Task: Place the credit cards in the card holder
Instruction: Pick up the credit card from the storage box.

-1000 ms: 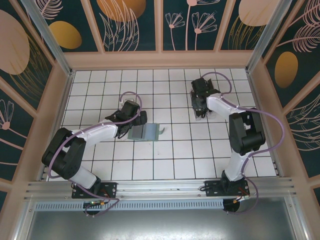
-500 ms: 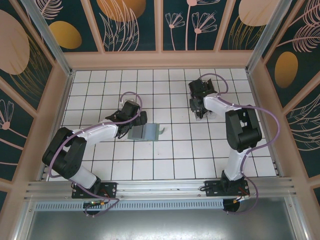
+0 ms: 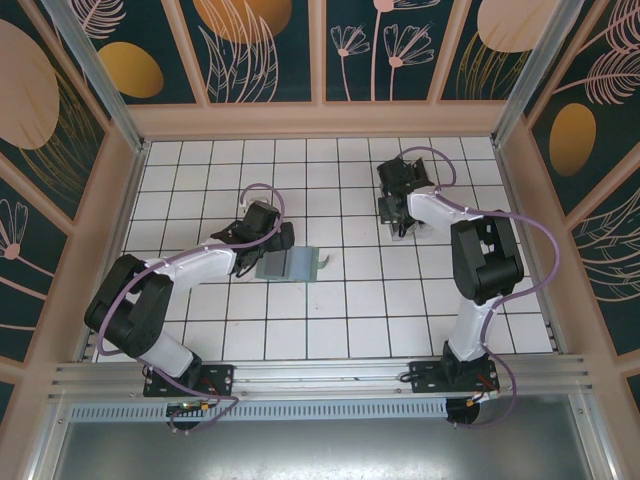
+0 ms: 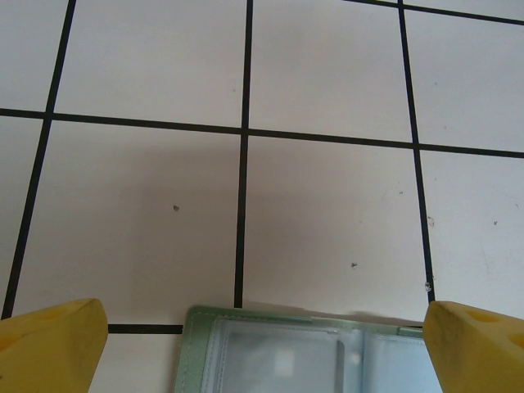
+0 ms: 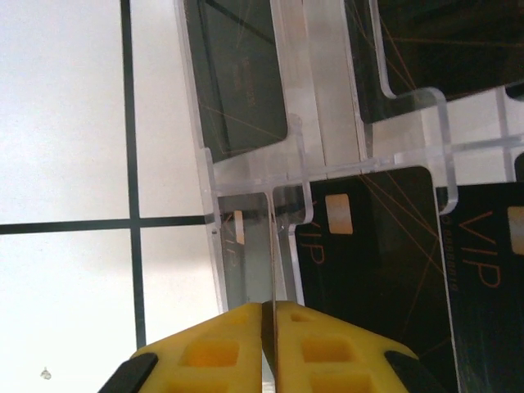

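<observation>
Right end effector (image 5: pixel 268 327) pinches credit card (image 5: pixel 270 254) edge-on, apparently for extraction from clear rack (image 5: pixel 246 176); left end effector (image 4: pixel 266 340) spread wide, flanking card holder (image 4: pixel 195 360).

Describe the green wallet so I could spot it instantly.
On the white tiled table, look just left of centre, by the tip of the left arm. The card holder lies flat there: sage green and soft-looking, unlike the clear rigid rack farther right.
</observation>
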Controlling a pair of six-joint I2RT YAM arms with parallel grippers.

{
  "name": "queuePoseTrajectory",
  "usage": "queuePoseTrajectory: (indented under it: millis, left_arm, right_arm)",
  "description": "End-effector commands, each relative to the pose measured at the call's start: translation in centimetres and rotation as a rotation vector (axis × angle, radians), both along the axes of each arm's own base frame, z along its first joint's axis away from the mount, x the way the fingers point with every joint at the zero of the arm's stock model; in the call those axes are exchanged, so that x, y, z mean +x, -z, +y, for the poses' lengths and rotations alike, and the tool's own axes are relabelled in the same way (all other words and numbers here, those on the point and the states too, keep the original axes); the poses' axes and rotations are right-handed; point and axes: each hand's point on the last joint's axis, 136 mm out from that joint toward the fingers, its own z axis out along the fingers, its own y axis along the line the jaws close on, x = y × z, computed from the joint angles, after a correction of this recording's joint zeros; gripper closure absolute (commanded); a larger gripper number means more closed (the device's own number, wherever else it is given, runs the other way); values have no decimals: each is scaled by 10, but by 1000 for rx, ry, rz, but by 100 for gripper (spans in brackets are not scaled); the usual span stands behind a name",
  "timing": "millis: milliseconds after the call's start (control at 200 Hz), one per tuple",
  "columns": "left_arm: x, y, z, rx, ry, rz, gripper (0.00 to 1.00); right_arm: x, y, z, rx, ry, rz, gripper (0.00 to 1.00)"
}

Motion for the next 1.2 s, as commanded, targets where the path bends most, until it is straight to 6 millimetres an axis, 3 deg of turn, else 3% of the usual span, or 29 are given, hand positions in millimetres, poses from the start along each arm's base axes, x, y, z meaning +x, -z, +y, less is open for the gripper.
queuePoseTrajectory:
  millis: [0,180,515,911,1196]
  left_arm:
    - [6,-3,-1,-3,10,-14,1]
    - [5,-3,-2,-5,14,-11,2]
    - [4,-3,2,14,0,-3,1]
    - [-6,1,16,33,-39,7,1]
    - [-20,13,27,55,-56,47,2]
  right_arm:
    - [6,-9,4,23,-1,-20,94]
    - [8,-18,5,74,0,-29,100]
    - [12,-39,8,166,-9,-56,100]
    - [10,-105,19,298,-16,-183,100]
    - [-19,-147,47,482,-81,-245,100]
